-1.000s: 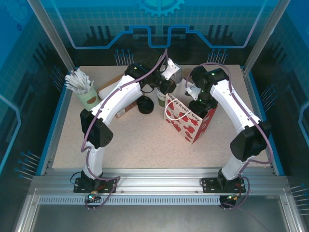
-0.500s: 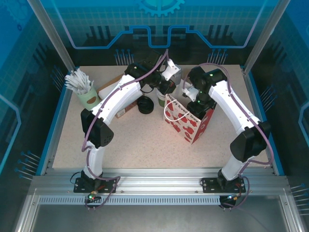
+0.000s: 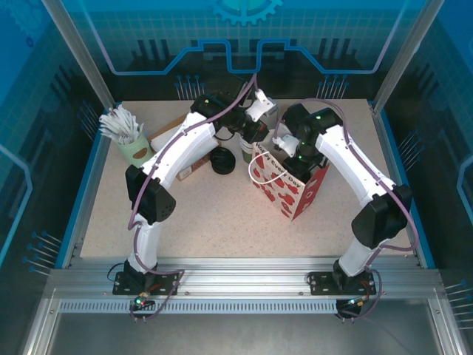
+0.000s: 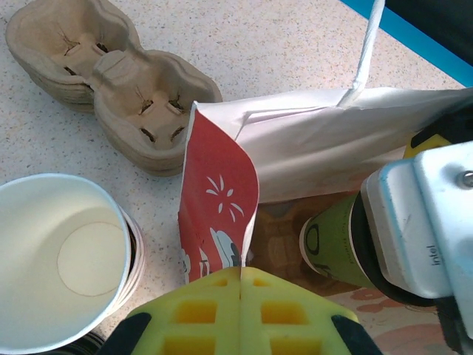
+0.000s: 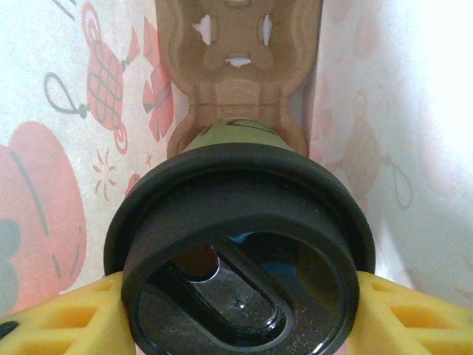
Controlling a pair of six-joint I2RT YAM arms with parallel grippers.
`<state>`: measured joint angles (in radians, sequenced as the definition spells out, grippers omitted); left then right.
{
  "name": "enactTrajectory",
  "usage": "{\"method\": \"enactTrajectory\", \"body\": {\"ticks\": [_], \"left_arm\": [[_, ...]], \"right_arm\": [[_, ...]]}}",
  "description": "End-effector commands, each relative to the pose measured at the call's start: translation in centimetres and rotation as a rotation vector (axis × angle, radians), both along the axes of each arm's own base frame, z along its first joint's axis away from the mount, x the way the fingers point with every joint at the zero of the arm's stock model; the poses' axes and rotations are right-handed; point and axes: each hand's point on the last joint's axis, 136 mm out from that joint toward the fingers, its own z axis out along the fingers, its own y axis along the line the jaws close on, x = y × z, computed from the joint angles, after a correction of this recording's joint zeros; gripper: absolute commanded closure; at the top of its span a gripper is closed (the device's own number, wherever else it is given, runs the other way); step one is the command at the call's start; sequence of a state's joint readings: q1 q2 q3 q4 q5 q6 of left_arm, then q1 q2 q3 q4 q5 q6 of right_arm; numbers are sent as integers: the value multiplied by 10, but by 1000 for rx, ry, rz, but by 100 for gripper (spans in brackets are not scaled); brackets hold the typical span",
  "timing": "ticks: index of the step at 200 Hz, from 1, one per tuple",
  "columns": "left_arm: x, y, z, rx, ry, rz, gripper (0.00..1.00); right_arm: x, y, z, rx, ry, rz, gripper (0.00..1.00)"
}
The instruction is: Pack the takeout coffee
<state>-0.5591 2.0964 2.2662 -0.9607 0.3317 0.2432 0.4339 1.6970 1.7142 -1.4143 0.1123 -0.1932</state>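
Note:
The takeout coffee point(image 5: 240, 251), a green cup with a black lid, hangs inside the red-and-white paper bag point(image 3: 292, 188). My right gripper point(image 5: 238, 314) is shut on its lid, one yellow finger point(image 5: 66, 318) on each side. Under the cup, a brown cardboard carrier point(image 5: 240, 44) lies on the bag's bottom. In the left wrist view the green cup point(image 4: 336, 240) shows within the bag's mouth. My left gripper point(image 4: 240, 275) is shut on the bag's red rim flap point(image 4: 222, 200) and holds the mouth wide. From above, both grippers point(image 3: 255, 132) point(image 3: 290, 157) meet over the bag's top.
A stack of lidless white-rimmed cups point(image 4: 63, 259) stands right beside the bag, and a stack of brown cup carriers point(image 4: 111, 74) lies behind it. Loose black lids point(image 3: 222, 160) and a green cup of white stirrers point(image 3: 126, 133) sit on the table's left part.
My right arm has shifted a little to the left over the bag's mouth with the cup. My left gripper stays pinched on the bag's rim.

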Motion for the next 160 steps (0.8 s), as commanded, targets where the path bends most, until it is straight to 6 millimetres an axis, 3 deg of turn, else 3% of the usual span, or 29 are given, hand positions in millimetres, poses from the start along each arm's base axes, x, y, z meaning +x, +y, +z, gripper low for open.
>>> {"method": "enactTrajectory", "body": {"ticks": [1, 160], "left_arm": [[-1, 0, -6, 6, 24, -21, 95], [0, 2, -6, 9, 26, -11, 95]], "right_arm": [[-4, 1, -11, -12, 37, 52, 65], [-7, -4, -28, -11, 58, 32, 65]]}}
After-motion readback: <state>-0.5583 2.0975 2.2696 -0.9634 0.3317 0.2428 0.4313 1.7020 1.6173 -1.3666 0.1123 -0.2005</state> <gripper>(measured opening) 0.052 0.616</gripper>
